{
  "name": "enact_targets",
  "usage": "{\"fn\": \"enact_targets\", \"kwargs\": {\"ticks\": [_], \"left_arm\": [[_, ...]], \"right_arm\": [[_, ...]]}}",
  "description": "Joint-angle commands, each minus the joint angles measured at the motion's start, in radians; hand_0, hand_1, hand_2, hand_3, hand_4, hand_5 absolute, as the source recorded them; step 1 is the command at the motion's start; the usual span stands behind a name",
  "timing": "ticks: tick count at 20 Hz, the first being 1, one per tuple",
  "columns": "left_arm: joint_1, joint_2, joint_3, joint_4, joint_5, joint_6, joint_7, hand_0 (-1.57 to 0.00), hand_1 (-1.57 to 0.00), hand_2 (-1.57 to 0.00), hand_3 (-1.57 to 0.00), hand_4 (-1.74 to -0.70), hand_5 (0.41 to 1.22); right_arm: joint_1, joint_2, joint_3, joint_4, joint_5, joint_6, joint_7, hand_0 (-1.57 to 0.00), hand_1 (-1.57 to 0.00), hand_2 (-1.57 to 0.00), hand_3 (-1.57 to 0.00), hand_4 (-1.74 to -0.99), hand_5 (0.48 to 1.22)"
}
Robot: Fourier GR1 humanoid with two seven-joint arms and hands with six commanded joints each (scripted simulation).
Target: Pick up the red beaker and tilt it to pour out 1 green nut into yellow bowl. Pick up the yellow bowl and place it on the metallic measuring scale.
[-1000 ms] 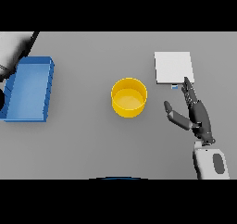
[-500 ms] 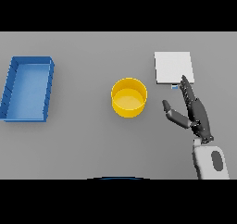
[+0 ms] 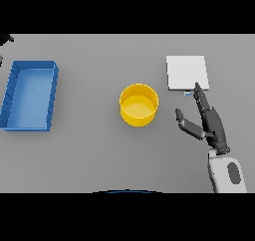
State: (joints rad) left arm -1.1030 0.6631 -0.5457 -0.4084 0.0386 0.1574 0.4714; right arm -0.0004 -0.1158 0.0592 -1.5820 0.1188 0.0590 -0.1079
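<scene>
The yellow bowl (image 3: 139,104) stands upright near the middle of the worktop (image 3: 99,155), round, with straight walls and open at the top. The metallic measuring scale (image 3: 186,72), a pale square plate, lies flat to its right and farther back, apart from it.

yellow bowl (image 3: 139,104) mid-table, right hand (image 3: 208,122) flat beside it, scale (image 3: 186,72) behind.

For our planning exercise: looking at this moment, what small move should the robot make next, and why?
Probably bring the left hand toward the yellow bowl. The right hand is open and apart from the bowl, which stands on the table rather than on the scale. No red beaker shows, so pouring cannot be judged.
</scene>
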Motion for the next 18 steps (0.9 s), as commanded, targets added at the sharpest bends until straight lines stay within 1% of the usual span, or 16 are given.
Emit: {"fn": "enact_targets", "kwargs": {"ticks": [1, 2, 4, 5, 6, 8, 9, 10, 11, 12, 13, 14, 15, 16, 17, 18], "left_arm": [[0.025, 0.015, -0.003, -0.039, 0.009, 0.019, 0.031, -1.57, -1.57, -1.57, -1.51, -1.74, 1.221], [0.069, 0.043, -0.007, -0.097, 0.021, 0.032, 0.045, -1.57, -1.57, -1.57, -1.52, -1.74, 1.221], [0.143, 0.072, -0.018, -0.209, 0.042, 0.082, 0.073, -1.57, -1.57, -1.57, -1.45, -1.74, 1.221], [0.174, 0.083, -0.025, -0.26, 0.052, 0.101, 0.091, -1.57, -1.57, -1.57, -1.41, -1.74, 1.221], [0.214, 0.094, -0.033, -0.318, 0.063, 0.124, 0.107, -1.57, -1.57, -1.57, -1.39, -1.74, 1.221], [0.256, 0.126, -0.042, -0.406, 0.083, 0.151, 0.136, -1.57, -1.57, -1.57, -1.34, -1.74, 1.221], [0.272, 0.127, -0.048, -0.401, 0.102, 0.175, 0.138, -1.57, -1.57, -1.57, -1.33, -1.74, 1.19], [0.281, 0.135, -0.062, -0.412, 0.117, 0.196, 0.137, -1.57, -1.57, -1.57, -1.32, -1.74, 1.146], [0.307, 0.142, -0.072, -0.449, 0.13, 0.212, 0.136, -1.57, -1.57, -1.57, -1.37, -1.68, 1.106], [0.322, 0.151, -0.083, -0.479, 0.148, 0.219, 0.136, -1.57, -1.57, -1.57, -1.41, -1.63, 1.041], [0.332, 0.162, -0.097, -0.502, 0.164, 0.221, 0.137, -1.57, -1.57, -1.57, -1.44, -1.59, 0.962], [0.348, 0.17, -0.107, -0.529, 0.183, 0.222, 0.136, -1.57, -1.57, -1.57, -1.27, -1.5, 0.896], [0.368, 0.181, -0.119, -0.562, 0.2, 0.215, 0.138, -1.57, -1.57, -1.57, -1.09, -1.37, 0.847], [0.37, 0.187, -0.129, -0.57, 0.214, 0.204, 0.138, -1.57, -1.57, -1.57, -0.93, -1.25, 0.81], [0.384, 0.198, -0.123, -0.616, 0.237, 0.193, 0.137, -1.57, -1.52, -1.41, -0.85, -1.13, 0.779], [0.394, 0.203, -0.112, -0.653, 0.27, 0.174, 0.135, -1.44, -1.29, -1.16, -0.71, -1.05, 0.757]], "right_arm": [[0.001, -0.003, -0.003, -0.004, -0.007, 0.005, 0.001, 0.0, 0.0, 0.0, 0.0, -1.304, 0.7], [0.001, -0.01, -0.012, 0.007, -0.014, 0.009, 0.006, 0.0, 0.0, 0.0, 0.0, -1.304, 0.707], [0.019, -0.006, 0.002, -0.008, -0.003, 0.01, -0.024, 0.0, 0.0, 0.0, 0.0, -1.309, 0.716], [0.008, -0.012, -0.002, -0.004, -0.002, 0.009, -0.011, 0.0, 0.0, 0.0, 0.0, -1.309, 0.72], [0.02, -0.007, 0.003, -0.01, 0.002, 0.005, -0.017, 0.0, 0.0, 0.0, 0.0, -1.315, 0.722], [0.012, -0.008, 0.005, -0.002, 0.014, -0.001, -0.006, 0.0, 0.0, 0.0, 0.0, -1.327, 0.724], [0.019, -0.004, 0.007, -0.016, 0.009, -0.002, -0.015, 0.0, 0.0, 0.0, 0.0, -1.332, 0.723], [0.025, -0.005, 0.007, -0.01, 0.008, 0.002, -0.02, 0.0, 0.0, 0.0, 0.0, -1.335, 0.725], [0.017, -0.004, 0.006, -0.003, 0.009, 0.001, -0.008, 0.0, 0.0, 0.0, 0.0, -1.336, 0.727], [0.018, -0.004, 0.01, -0.008, 0.019, -0.006, -0.009, 0.0, 0.0, 0.0, 0.0, -1.332, 0.729], [0.006, -0.008, 0.005, -0.001, 0.021, -0.01, 0.001, 0.0, 0.0, 0.0, 0.0, -1.326, 0.728], [0.01, -0.007, 0.009, -0.018, 0.015, -0.004, -0.006, 0.0, 0.0, 0.0, 0.0, -1.326, 0.73], [-0.003, -0.003, 0.007, -0.004, 0.017, -0.009, 0.008, 0.0, 0.0, 0.0, 0.0, -1.326, 0.731], [0.005, -0.004, 0.008, -0.005, 0.016, -0.005, 0.0, 0.0, 0.0, 0.0, 0.0, -1.327, 0.73], [0.009, 0.0, 0.014, -0.012, 0.019, -0.006, -0.001, 0.0, 0.0, 0.0, 0.0, -1.325, 0.731], [0.014, 0.0, 0.019, -0.018, 0.026, -0.008, -0.002, 0.0, 0.0, 0.0, 0.0, -1.32, 0.731]]}}
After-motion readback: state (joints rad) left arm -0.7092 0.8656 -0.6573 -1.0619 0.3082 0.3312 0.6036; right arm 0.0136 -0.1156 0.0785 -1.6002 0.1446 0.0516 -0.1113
